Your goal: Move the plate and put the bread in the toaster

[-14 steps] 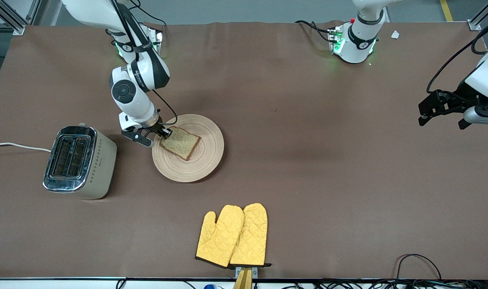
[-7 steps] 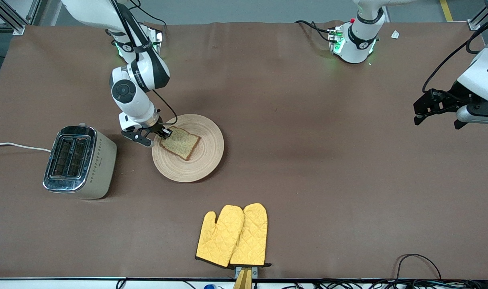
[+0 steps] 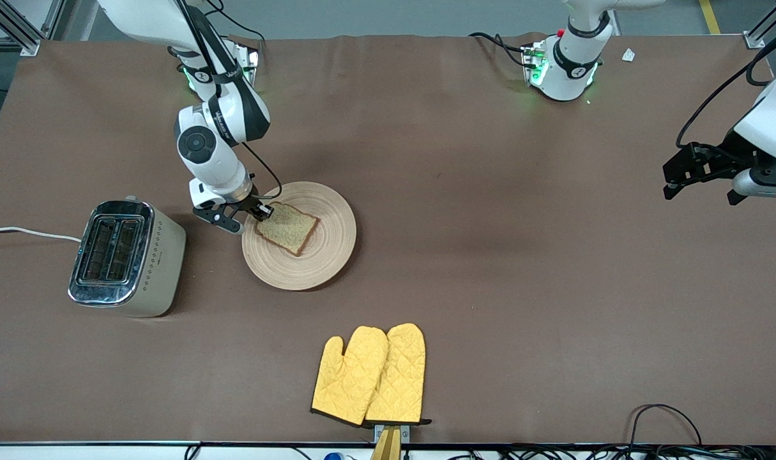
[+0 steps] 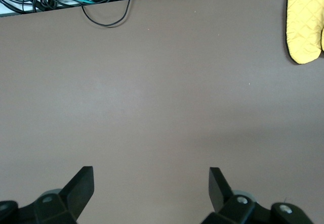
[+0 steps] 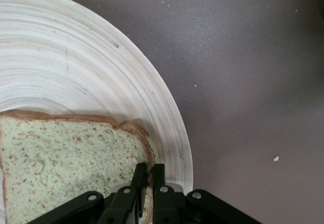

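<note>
The round tan wooden plate (image 3: 311,255) lies on the table with the speckled bread slice (image 3: 287,227) on it. My right gripper (image 3: 262,211) is shut on the bread's crust edge at the plate's rim toward the toaster; the right wrist view shows the gripper (image 5: 149,171) pinching the bread (image 5: 66,158) over the plate (image 5: 76,67). The cream toaster (image 3: 127,257) with its chrome top stands beside the plate, toward the right arm's end. My left gripper (image 3: 699,172) is open and empty above the table at the left arm's end; it also shows in the left wrist view (image 4: 151,182).
A pair of yellow oven mitts (image 3: 370,374) lies near the table's front edge, also seen in the left wrist view (image 4: 304,24). The toaster's white cord (image 3: 23,232) runs off the right arm's end. Black cables (image 3: 662,421) lie along the front edge.
The right gripper and bread have barely moved. The left gripper shifted slightly back and forth at the left arm's end of the table.
</note>
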`<state>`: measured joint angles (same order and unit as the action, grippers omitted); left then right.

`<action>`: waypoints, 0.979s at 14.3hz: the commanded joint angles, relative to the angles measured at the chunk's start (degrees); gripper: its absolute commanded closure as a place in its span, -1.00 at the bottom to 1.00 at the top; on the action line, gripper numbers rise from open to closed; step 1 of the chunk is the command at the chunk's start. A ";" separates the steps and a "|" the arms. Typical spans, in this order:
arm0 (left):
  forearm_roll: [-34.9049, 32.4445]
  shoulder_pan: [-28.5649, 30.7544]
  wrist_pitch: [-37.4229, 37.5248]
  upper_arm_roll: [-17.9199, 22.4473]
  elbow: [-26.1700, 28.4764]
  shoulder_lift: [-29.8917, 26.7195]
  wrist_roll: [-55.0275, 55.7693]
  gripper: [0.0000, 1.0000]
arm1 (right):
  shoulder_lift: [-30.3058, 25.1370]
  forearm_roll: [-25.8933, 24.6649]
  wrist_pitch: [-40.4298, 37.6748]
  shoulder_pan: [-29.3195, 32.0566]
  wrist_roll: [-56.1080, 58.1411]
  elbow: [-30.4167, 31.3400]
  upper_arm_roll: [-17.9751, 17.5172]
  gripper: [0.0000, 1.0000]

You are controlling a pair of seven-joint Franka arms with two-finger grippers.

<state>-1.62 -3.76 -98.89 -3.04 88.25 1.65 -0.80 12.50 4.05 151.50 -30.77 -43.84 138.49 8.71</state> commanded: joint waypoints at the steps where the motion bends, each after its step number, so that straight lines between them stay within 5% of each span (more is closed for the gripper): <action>1: 0.22 -0.28 0.80 0.58 0.17 -0.86 0.27 -1.00 | -0.20 -1.15 2.04 -0.17 -1.07 1.43 0.00 0.80; 14: 0.22 2.35 0.89 0.49 -0.01 -1.12 -0.61 -1.00 | -0.29 -1.15 4.24 -0.26 -1.07 2.75 0.00 0.94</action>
<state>-1.62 -1.32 -98.74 -2.60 88.24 1.63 -0.98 12.50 3.84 154.06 -30.78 -43.84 139.64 8.60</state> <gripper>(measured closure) 0.000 0.956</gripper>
